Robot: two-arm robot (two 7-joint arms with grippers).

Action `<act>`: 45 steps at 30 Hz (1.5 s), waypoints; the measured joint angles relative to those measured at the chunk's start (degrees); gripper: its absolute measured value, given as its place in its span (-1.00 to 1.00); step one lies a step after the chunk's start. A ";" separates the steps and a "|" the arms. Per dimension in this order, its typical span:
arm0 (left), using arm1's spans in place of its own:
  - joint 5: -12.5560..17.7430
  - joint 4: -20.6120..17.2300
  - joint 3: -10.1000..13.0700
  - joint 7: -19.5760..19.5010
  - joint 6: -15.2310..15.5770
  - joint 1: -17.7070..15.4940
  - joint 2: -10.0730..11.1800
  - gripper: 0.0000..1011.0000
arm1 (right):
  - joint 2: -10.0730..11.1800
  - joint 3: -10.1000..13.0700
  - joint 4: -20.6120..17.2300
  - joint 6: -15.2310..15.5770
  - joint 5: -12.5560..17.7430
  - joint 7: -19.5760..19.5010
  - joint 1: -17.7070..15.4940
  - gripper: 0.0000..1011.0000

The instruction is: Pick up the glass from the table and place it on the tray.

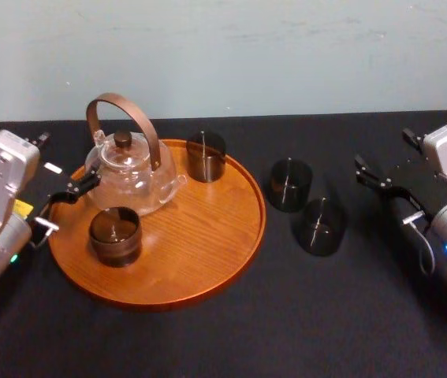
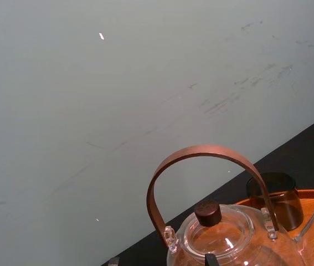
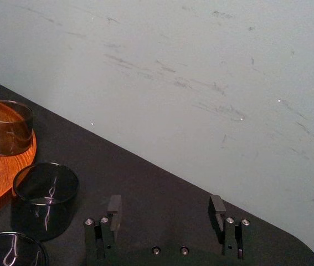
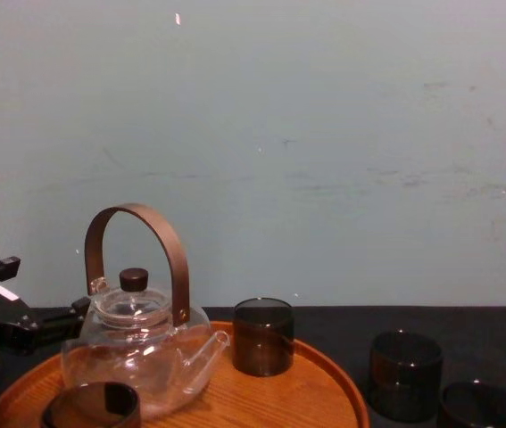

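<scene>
Glass comes first: the far table glass [image 1: 290, 183] and the near table glass [image 1: 319, 226] stand upright on the black table [image 1: 231, 331]. They are just beside each other, right of the tray [image 1: 207, 252] and near its rim, but not touching it.

Two more dark glasses sit on the tray, the back tray glass [image 1: 206, 156] and the front tray glass [image 1: 115, 235], with a clear glass teapot [image 1: 132, 177]. The tray's right half is bare wood with lots of room.

The right gripper [image 3: 165, 206] hangs over the table, right of the table glasses, with bare table between. Its fingers [image 3: 114, 210] are spread wide and hold nothing.

The left gripper [image 1: 72, 198] is at the tray's left rim, close to the teapot. Its tips only just peek in at the edge of the left wrist view, and they seem to be apart.

The bottom edge of the chest view cuts off the near table glass and the front tray glass.
</scene>
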 joint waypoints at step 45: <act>0.00 0.00 0.00 0.00 0.00 0.00 0.00 0.98 | 0.00 0.00 0.00 0.00 0.00 0.00 0.00 0.98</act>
